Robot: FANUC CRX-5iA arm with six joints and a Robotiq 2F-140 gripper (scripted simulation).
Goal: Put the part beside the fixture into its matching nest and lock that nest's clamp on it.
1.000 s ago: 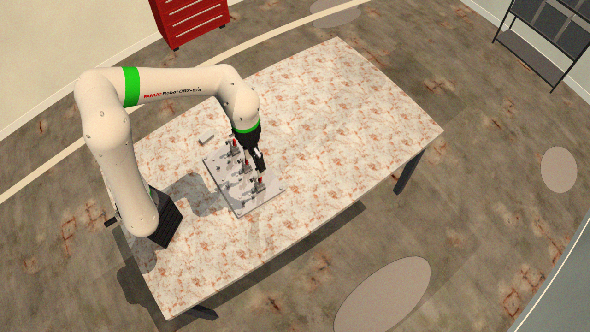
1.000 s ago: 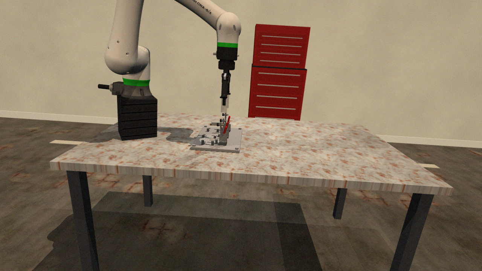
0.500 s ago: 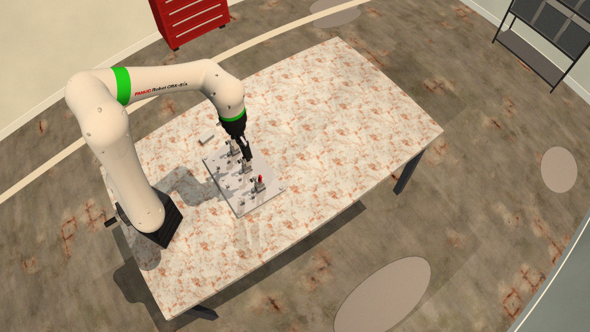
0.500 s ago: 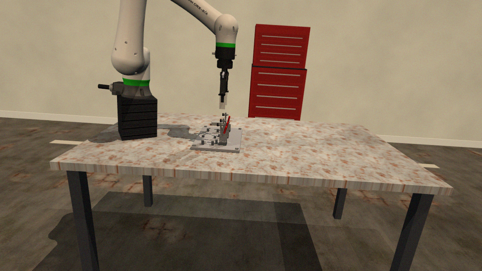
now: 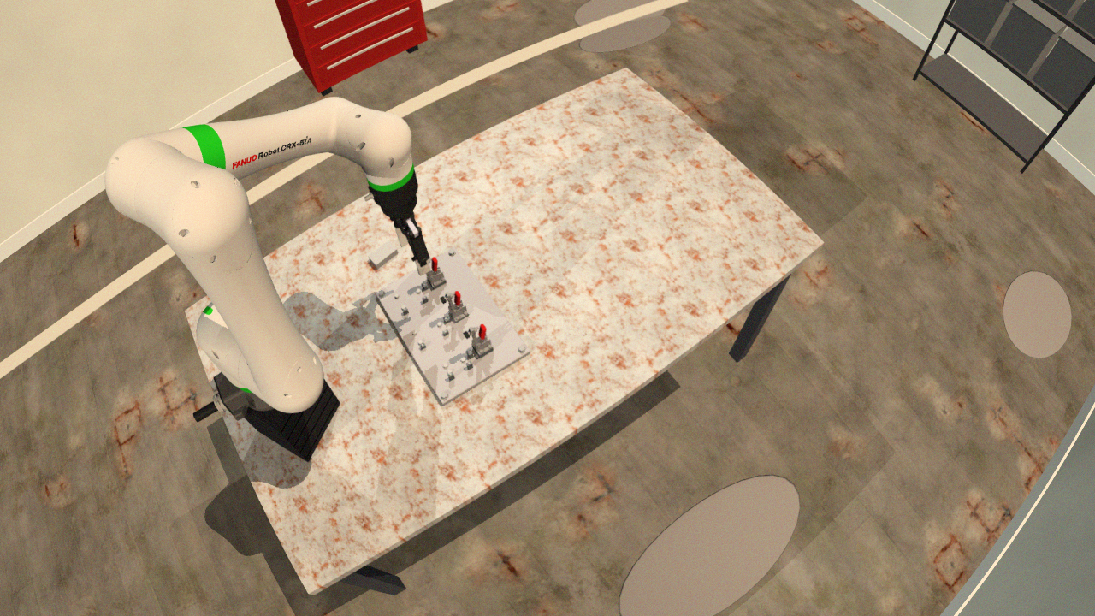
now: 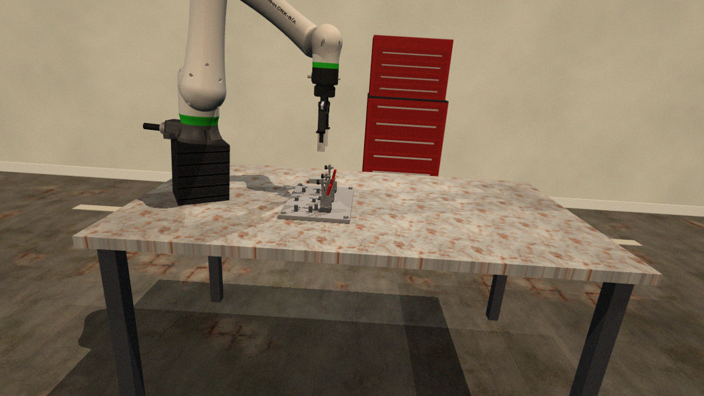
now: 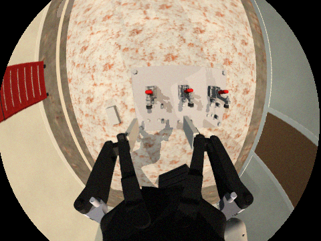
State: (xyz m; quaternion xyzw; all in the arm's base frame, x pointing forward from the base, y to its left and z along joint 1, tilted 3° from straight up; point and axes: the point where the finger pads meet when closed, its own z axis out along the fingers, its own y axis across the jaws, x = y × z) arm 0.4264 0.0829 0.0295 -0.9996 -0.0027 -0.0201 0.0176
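The grey rectangular block (image 5: 382, 256) (image 6: 313, 180) (image 7: 114, 115) is lying flat on the mottled white-and-rust bench (image 5: 612, 191) (image 6: 418, 212) (image 7: 160, 33), beside the short edge of the pale grey fixture plate (image 5: 501, 325) (image 6: 342, 202) (image 7: 170, 73). The black two-finger tool (image 5: 423, 263) (image 6: 321, 146) (image 7: 160, 123) is hanging above the bench, its fingertips pointing down and standing apart, with nothing between them. It is touching neither block nor plate; in the wrist view the block is showing outside the finger gap, beyond the left-hand pad.

Three grey metal clamps with red handles are standing in a row on the plate: one nearest the block (image 5: 435, 278) (image 7: 151, 97), one in the middle (image 5: 458, 309) (image 7: 183, 92) and one farthest off (image 5: 482, 346) (image 7: 213, 92). Their handles are rising above the plate, and small pads and blocks are sitting before them. In the exterior view the clamps are overlapping, so the bars seem raised, though which belongs to which is hard to read. A tall red metal drawer cabinet (image 5: 356, 38) (image 6: 406, 98) (image 7: 23, 87) is standing beyond the bench.

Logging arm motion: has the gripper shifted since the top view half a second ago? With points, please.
Yes: the gripper (image 5: 423, 268) (image 6: 322, 149) (image 7: 160, 123) moved toward the red cabinet (image 5: 359, 38) (image 6: 406, 105) (image 7: 24, 88), relative to the fixture plate (image 5: 497, 322) (image 6: 342, 202) (image 7: 170, 75).
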